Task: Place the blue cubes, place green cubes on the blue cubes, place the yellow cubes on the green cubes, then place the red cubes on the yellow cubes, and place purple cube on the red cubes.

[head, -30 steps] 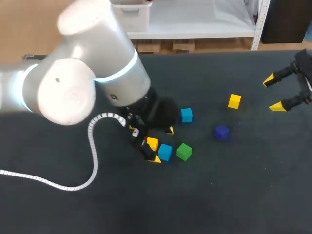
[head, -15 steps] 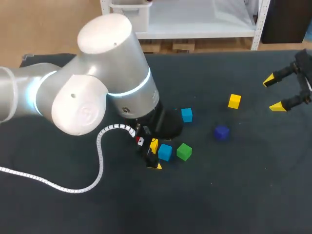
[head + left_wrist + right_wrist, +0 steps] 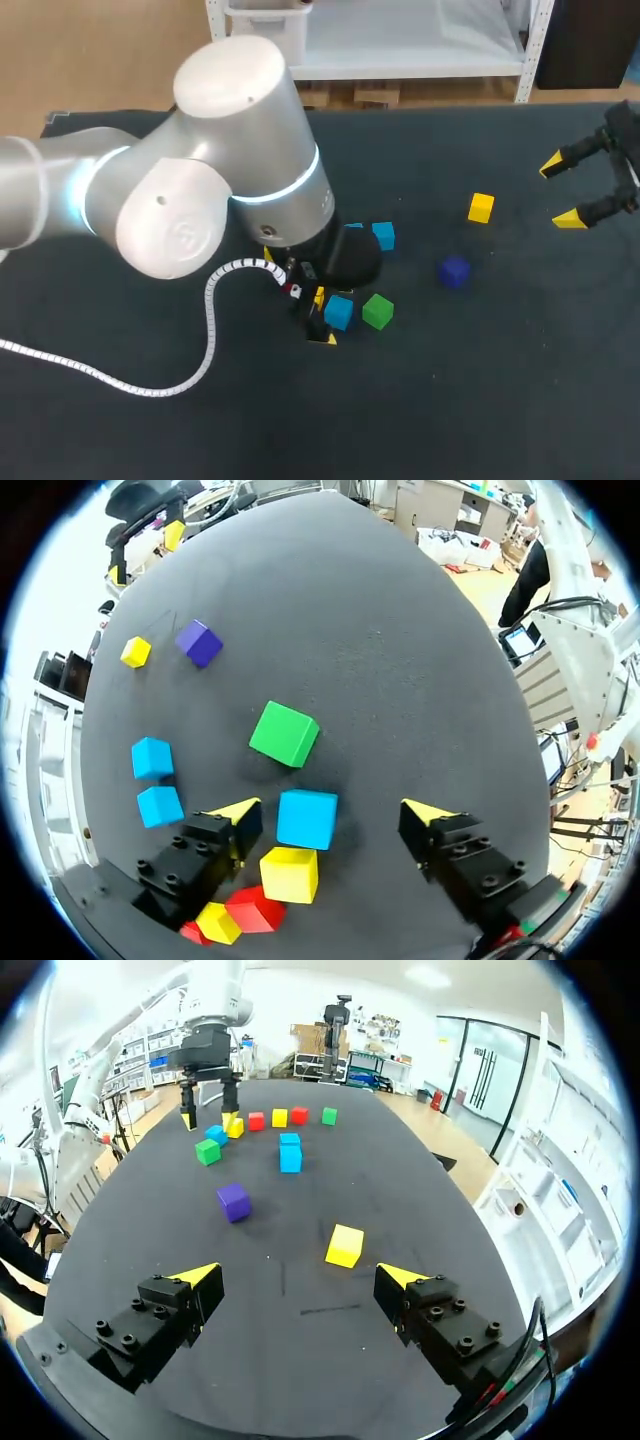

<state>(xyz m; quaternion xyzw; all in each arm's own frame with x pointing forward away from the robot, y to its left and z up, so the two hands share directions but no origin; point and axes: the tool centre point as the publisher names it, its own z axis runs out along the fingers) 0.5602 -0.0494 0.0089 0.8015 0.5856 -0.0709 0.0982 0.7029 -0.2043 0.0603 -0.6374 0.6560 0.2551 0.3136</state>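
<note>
While the left gripper (image 3: 332, 812) straddles a blue cube (image 3: 307, 818), the right gripper (image 3: 562, 190) hangs open, well apart

Since the stack must begin with blue, the left gripper sits low over the nearest blue cube; its jaws are spread wide, and the cube lies between them, nearer one finger, with no grip on it that I can see. Just behind that cube, under the gripper, a yellow cube (image 3: 290, 873) and a red cube (image 3: 255, 908) sit packed close; that crowding likely explains the wide jaws and the top-down pose, and a closing finger could nudge them. Ahead of the fingers lies the green cube (image 3: 285, 733), apart from the blue one and turned a little; beside the gripper two more blue cubes (image 3: 152, 757) rest close together; far ahead are the purple cube (image 3: 199, 642) and a second yellow cube (image 3: 136, 651). As far as I can see, no cube stands on another, so the task looks barely begun.

Seen from the head view, the left arm (image 3: 230, 190) comes in from the left with its elbow raised high and its wrist pointing down on the cluster near the middle of the table (image 3: 480, 400); its white cable (image 3: 205, 320) loops beside it. The right gripper is held over the table's far right side, jaws released and empty; it is probably parked there to leave the left arm room.
</note>
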